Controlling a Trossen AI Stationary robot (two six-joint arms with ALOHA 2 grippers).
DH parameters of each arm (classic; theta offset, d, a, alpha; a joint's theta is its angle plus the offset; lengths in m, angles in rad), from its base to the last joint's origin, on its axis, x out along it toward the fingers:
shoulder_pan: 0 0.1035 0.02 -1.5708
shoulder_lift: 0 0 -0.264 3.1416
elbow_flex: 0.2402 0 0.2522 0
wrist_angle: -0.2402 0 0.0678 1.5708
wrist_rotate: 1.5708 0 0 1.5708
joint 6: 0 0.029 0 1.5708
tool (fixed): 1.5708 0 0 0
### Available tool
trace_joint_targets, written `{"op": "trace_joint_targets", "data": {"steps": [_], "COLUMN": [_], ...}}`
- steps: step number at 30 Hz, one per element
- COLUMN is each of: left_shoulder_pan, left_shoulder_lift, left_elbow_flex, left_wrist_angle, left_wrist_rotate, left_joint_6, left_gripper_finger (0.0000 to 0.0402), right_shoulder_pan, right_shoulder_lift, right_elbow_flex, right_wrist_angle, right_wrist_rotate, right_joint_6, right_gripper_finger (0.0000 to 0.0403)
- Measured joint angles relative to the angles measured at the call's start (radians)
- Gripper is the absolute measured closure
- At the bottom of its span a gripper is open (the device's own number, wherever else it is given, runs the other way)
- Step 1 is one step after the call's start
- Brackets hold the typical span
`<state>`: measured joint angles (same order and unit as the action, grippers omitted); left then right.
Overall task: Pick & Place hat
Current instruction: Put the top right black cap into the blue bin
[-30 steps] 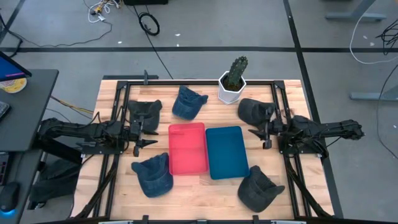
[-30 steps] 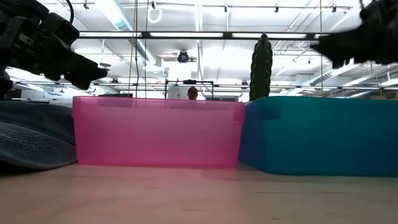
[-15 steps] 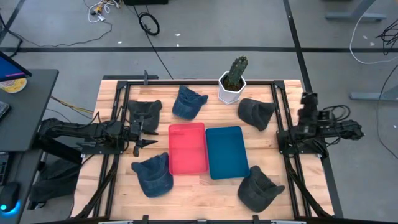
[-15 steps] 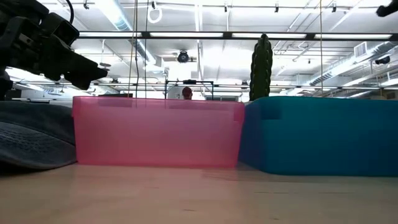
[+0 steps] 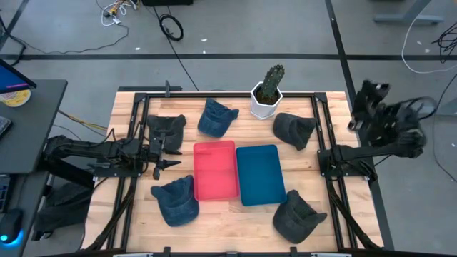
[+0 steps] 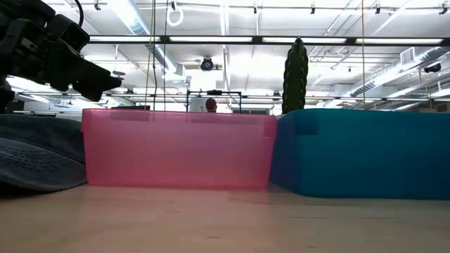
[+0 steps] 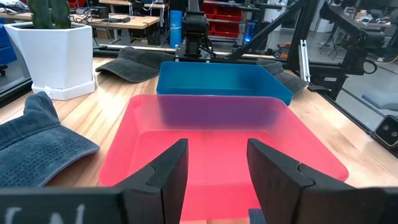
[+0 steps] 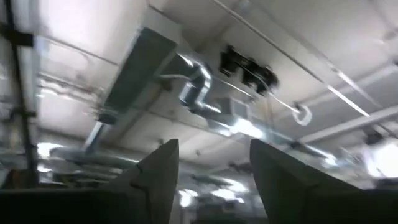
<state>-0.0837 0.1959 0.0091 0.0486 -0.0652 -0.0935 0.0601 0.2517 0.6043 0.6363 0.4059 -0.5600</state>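
Jaws open and empty on both arms: left gripper [image 5: 166, 150] low at frame left beside the pink bin [image 5: 215, 170], right gripper [image 5: 365, 107] raised off the table's right edge, pointing at the ceiling. 5 hats around the bins, nearest hat [image 5: 163, 128] lower left. Likely light, floppy denim; stiff brim probably the best hold. Wooden table [image 5: 243, 214], potted cactus [image 5: 268, 91], workshop beyond.

A: low cam rn? pink bin [image 6: 176, 147] front n center, teal bin [image 6: 362, 151] touching its right side.

B: yep. denim hat [image 6: 35, 158] just left of the pink bin, w/ the left gripper [image 6: 95, 79] above it, up by the bin's top left corner.

A: cactus [image 6: 294, 76] sticking up just past the pink bin's right end. Also a person's head [image 6: 210, 105] way behind it.
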Motion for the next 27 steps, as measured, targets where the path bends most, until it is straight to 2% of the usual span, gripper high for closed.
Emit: {"op": "trace_joint_targets", "data": {"steps": [4, 8, 13, 17, 19, 27], "left_shoulder_pan": [0.0, 0.0, 0.0, 0.0, 0.0, 0.0], "left_shoulder_lift": [0.0, 0.0, 0.0, 0.0, 0.0, 0.0], "left_elbow_flex": [0.0, 0.0, 0.0, 0.0, 0.0, 0.0], "left_wrist_angle": [0.0, 0.0, 0.0, 0.0, 0.0, 0.0], "left_wrist_rotate": [0.0, 0.0, 0.0, 0.0, 0.0, 0.0], "left_joint_6": [0.0, 0.0, 0.0, 0.0, 0.0, 0.0], "left_gripper_finger": [0.0232, 0.0232, 0.0232, 0.0232, 0.0232, 0.0232], "right_shoulder_pan": [0.0, 0.0, 0.0, 0.0, 0.0, 0.003], "right_shoulder_lift": [0.083, 0.162, 0.269, 0.355, 0.396, 0.492], "right_elbow_flex": [0.16, 0.298, 0.436, 0.526, 0.566, 0.646], "right_wrist_angle": [-0.058, -0.117, -0.16, -0.161, -0.159, -0.16], "right_wrist_rotate": [0.249, 0.479, 0.852, 1.08, 1.156, 1.165], "right_joint_6": [-0.013, -0.103, -0.119, -0.267, -0.327, -0.364], "right_gripper_finger": [0.0199, 0.0199, 0.0199, 0.0199, 0.0199, 0.0199]}}
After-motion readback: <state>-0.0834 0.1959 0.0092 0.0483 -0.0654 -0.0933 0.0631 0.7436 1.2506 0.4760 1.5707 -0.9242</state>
